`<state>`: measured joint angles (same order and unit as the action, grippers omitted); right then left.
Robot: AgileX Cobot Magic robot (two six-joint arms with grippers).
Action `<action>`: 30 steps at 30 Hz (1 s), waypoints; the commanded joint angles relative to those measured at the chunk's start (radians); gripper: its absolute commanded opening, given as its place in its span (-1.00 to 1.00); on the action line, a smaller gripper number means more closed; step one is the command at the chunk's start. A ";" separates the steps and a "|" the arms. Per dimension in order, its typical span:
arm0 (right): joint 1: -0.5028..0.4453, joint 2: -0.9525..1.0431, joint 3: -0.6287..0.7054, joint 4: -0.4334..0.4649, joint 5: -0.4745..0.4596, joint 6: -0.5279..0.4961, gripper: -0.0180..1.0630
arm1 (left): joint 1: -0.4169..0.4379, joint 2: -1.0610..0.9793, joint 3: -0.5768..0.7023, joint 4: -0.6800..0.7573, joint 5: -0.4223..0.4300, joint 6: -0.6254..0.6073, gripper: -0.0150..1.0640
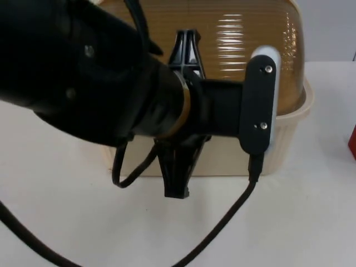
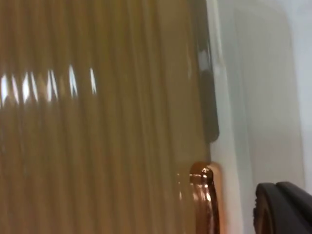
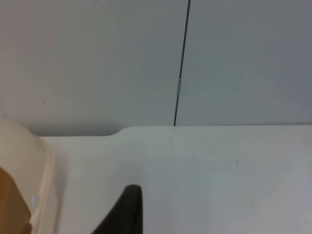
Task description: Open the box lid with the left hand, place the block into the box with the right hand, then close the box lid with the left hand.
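Mostly hidden: left gripper [image 1: 179, 111] in front of domed amber lid [image 1: 250, 44], finger state unclear; cream box [image 1: 289, 139] contents unseen; red block [image 1: 352, 142] cut off.

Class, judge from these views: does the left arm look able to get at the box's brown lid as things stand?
Probably yes. The left gripper hangs right in front of the box, its wrist view showing the ribbed brown lid close up, with nothing between them.
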<state>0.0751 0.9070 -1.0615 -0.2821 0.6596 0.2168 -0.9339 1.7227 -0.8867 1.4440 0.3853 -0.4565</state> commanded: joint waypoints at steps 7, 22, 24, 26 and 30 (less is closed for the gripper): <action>0.002 -0.003 -0.007 -0.007 -0.006 0.001 0.96 | 0.003 0.001 0.004 0.300 0.110 -0.361 -0.98; 0.002 -0.003 -0.007 -0.005 -0.006 0.001 0.96 | 0.005 0.003 0.006 0.238 -0.002 -0.300 -0.98; 0.002 -0.003 -0.007 -0.005 -0.006 0.001 0.96 | 0.005 0.011 0.006 0.228 -0.007 -0.279 -0.98; 0.002 -0.003 -0.007 -0.005 -0.006 0.001 0.96 | 0.005 0.022 0.006 0.219 -0.007 -0.259 -0.98; 0.002 -0.003 -0.007 -0.004 -0.004 0.001 0.96 | 0.009 0.054 0.004 0.215 0.002 -0.229 -0.98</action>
<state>0.0751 0.9070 -1.0615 -0.2821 0.6596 0.2168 -0.9300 1.7711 -0.8867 1.6737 0.3830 -0.6908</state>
